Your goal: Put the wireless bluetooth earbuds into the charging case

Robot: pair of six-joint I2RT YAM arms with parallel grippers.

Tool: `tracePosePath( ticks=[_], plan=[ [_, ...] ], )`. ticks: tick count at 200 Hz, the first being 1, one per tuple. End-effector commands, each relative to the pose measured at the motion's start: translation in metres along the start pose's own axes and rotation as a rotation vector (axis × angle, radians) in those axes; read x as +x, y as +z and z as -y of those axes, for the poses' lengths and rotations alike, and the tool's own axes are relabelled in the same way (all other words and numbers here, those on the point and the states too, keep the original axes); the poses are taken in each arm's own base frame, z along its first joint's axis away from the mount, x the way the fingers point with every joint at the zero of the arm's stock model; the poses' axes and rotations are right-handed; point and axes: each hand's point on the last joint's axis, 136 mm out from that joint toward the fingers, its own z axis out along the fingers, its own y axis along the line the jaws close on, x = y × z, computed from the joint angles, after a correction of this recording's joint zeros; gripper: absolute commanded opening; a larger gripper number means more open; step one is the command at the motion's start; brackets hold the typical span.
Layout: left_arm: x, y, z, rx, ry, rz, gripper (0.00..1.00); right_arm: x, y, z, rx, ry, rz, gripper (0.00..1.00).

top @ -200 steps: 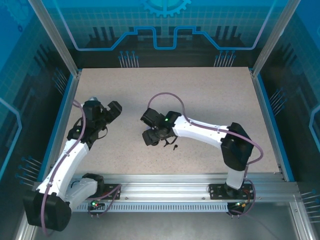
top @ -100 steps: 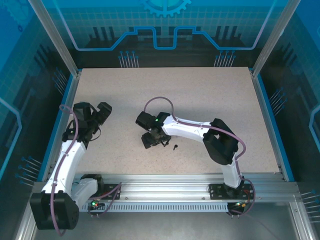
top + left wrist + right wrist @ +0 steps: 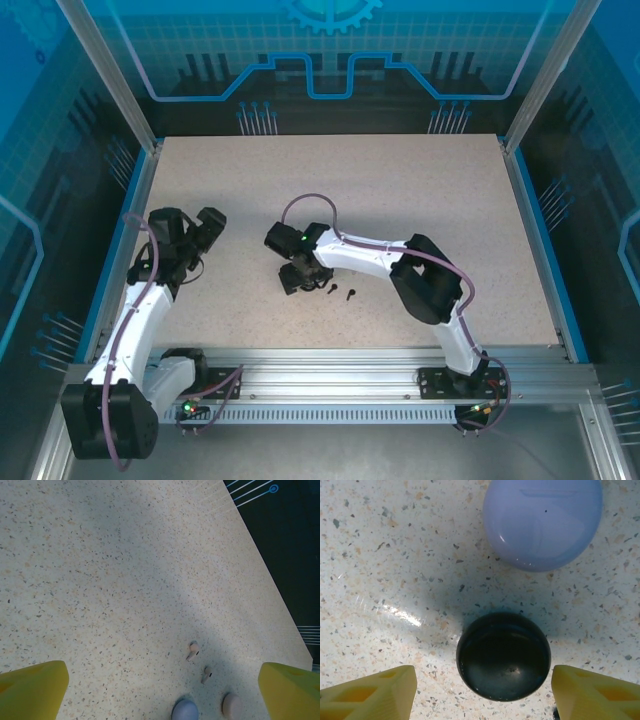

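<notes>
Fingertips of the right gripper [image 3: 482, 695] stand partly open astride the black case [image 3: 503, 656], which rests ungripped on the table [image 3: 380, 555]. A clear gap shows at one pad, but the other pad edge is so near the case wall that contact cannot be judged. A dark fragment [image 3: 555, 713] beside that pad is too cropped to identify. In the top view the gripper body hides the black case. One black earbud [image 3: 329, 290] lies loose just right of it, the other black earbud [image 3: 350, 294] slightly further right. Beyond the black case, apart from it, sits the purple case [image 3: 542, 522], its far rim cut off by the frame. The left gripper [image 3: 205, 232] hangs well left of the black case, jaws fully spread and empty. Its wrist view shows the purple case and a pale pink case [image 3: 231, 705], both cropped at the lower edge, with two pale pink earbuds [image 3: 192, 650] just beyond them. Their bearing from the black case cannot be fixed.
</notes>
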Motion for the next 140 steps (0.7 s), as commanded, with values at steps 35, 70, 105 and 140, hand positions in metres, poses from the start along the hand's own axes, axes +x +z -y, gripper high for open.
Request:
tracePosePath(
  ticks=[35, 70, 105, 140],
  plan=[
    [0.004, 0.002, 0.000, 0.024, -0.018, -0.019, 0.99, -0.004, 0.010, 0.008, 0.049, 0.036, -0.029, 0.72],
    [0.004, 0.002, 0.003, 0.035, -0.019, -0.022, 0.99, -0.005, 0.016, 0.013, 0.059, 0.048, -0.042, 0.69],
    [0.004, 0.002, 0.004, 0.041, -0.020, -0.023, 0.99, -0.004, 0.019, 0.015, 0.065, 0.048, -0.046, 0.67],
    [0.003, 0.002, 0.006, 0.047, -0.019, -0.022, 0.99, -0.003, 0.025, 0.016, 0.072, 0.048, -0.057, 0.65]
  ],
)
